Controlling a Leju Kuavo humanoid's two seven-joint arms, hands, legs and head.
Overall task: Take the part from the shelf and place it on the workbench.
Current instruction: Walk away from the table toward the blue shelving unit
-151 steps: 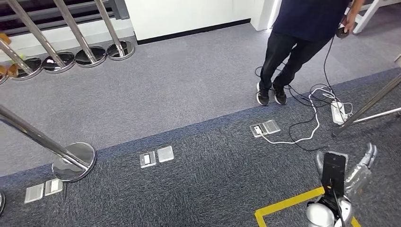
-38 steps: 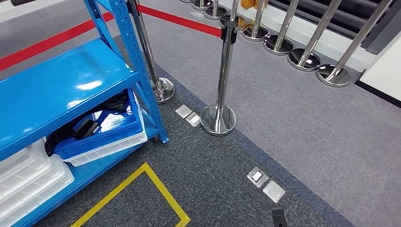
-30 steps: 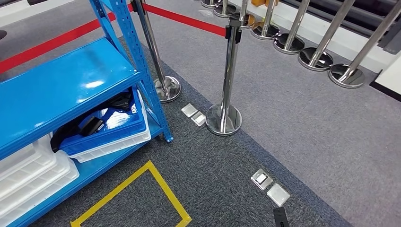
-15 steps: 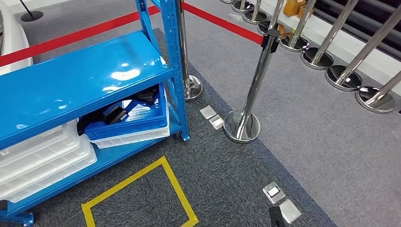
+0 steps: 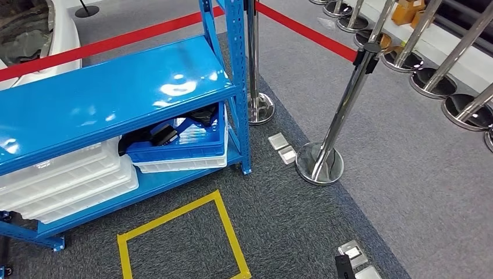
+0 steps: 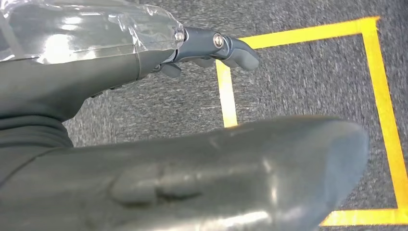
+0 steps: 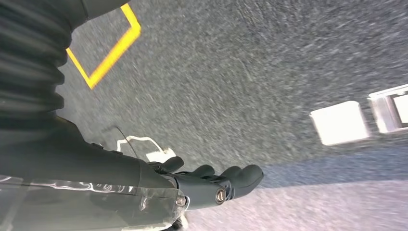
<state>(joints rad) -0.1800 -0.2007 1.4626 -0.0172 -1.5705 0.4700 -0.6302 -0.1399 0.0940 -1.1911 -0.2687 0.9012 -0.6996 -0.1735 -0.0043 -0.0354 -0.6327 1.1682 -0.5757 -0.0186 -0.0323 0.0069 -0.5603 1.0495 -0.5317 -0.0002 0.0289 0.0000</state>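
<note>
As the robot turned, the blue metal shelf (image 5: 116, 99) swung nearer centre, the dark part (image 5: 157, 136) lying in its blue plastic crate (image 5: 186, 148), while left hand (image 6: 211, 48) and right hand (image 7: 211, 185) hung empty, fingers open and extended.

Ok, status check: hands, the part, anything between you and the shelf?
Both hands empty, left hand and right hand over carpet. Dark parts sit in the blue bin on the lower shelf. Stanchion right of the rack.
</note>
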